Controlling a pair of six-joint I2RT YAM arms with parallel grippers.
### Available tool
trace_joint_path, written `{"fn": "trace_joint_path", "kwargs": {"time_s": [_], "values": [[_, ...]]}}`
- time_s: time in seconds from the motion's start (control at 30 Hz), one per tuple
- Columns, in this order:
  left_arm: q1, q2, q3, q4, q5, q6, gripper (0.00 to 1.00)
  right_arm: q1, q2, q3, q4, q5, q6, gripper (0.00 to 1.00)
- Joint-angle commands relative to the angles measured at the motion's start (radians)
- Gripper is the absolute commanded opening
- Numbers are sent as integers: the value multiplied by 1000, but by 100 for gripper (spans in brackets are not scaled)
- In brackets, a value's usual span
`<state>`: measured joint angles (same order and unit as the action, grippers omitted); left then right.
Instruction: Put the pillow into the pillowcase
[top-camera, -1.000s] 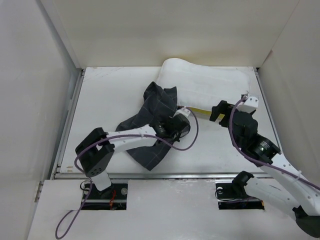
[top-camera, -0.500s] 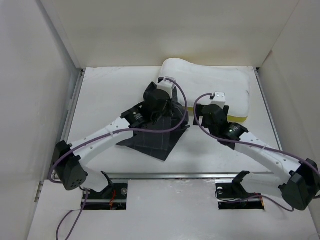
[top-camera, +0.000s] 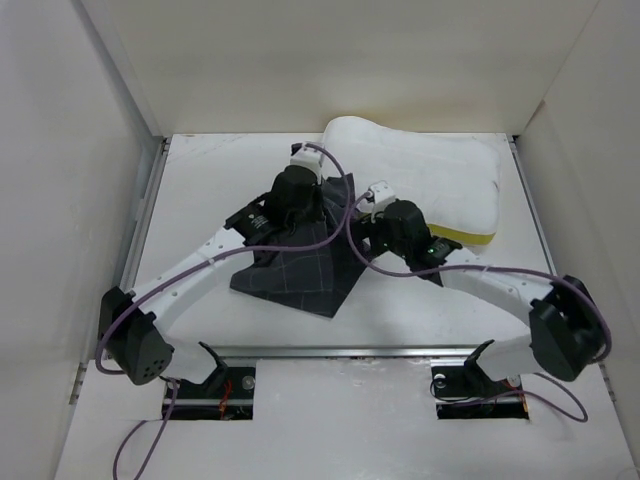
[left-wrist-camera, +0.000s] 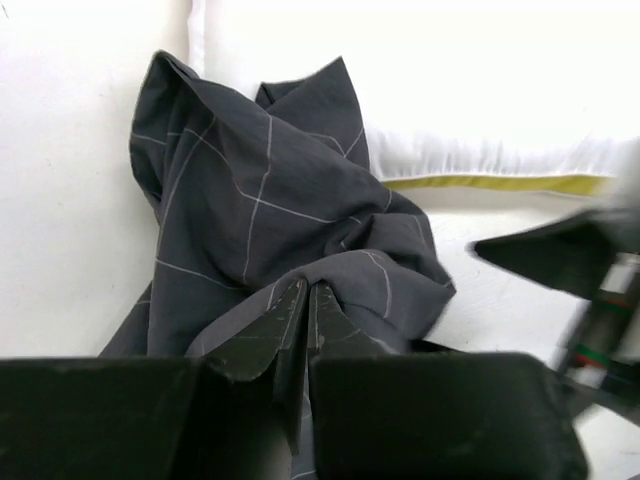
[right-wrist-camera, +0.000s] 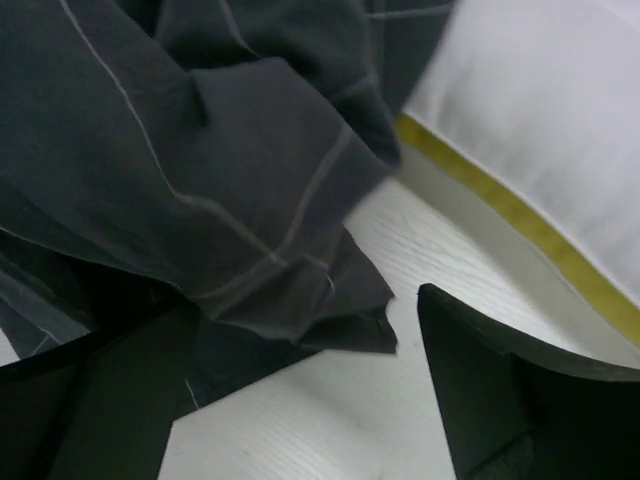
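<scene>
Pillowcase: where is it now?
In the top view the pillowcase lies crumpled mid-table, just left of the pillow, pinched by the left gripper; the open right gripper is at its right edge.

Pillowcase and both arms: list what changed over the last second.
The left tool, shut on the pillowcase, carried it forward toward the left end of the pillow. The right tool swung left to the pillowcase's right edge, open. The pillow stayed put.
</scene>
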<state>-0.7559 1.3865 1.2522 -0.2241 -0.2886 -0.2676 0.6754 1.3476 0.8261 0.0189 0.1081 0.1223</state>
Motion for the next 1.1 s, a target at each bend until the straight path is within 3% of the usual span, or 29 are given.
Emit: {"fn": "trace_joint_path", "kwargs": {"time_s": [0.0,0.03,0.07,0.1,0.23,0.4,0.47,0.53,0.67,0.7,0.77,0.87,0.93,1.0,1.07], "values": [[23,-76,10,25,14,-11,0,-2,122,144,136,-178,-111,91],[23,-89,10,25,14,-12,0,-2,158,183,147,-179,-112,80],[23,-104,19,25,14,-12,0,-2,224,224,135,-170,-112,60],[32,-115,29,16,-3,-12,0,-2,249,272,116,-91,-87,1],[69,-200,82,-56,-156,-21,0,-2,256,511,35,-19,-76,0],[101,-389,173,-142,-447,-35,0,29,271,812,-101,-263,-113,0],[101,-496,225,-161,-495,-35,0,102,317,1001,-170,-408,-153,0],[101,-584,268,-173,-543,1,0,171,405,1131,-247,-450,-191,0],[101,-629,497,-234,-623,82,0,273,619,1537,-350,-582,-202,0],[101,-629,551,-244,-632,105,0,285,666,1728,-371,-608,-184,0],[101,-577,718,-244,-632,206,0,285,760,1852,-369,-633,-159,0],[101,-489,918,-271,-644,326,0,285,721,1814,-242,-633,-138,0],[92,-390,1081,-293,-679,386,0,285,673,1694,-211,-596,-138,0],[66,-357,1099,-282,-679,427,0,285,609,1604,-172,-540,-147,0],[44,-357,1008,-233,-679,438,0,285,585,1505,-172,-470,-167,0]]}}
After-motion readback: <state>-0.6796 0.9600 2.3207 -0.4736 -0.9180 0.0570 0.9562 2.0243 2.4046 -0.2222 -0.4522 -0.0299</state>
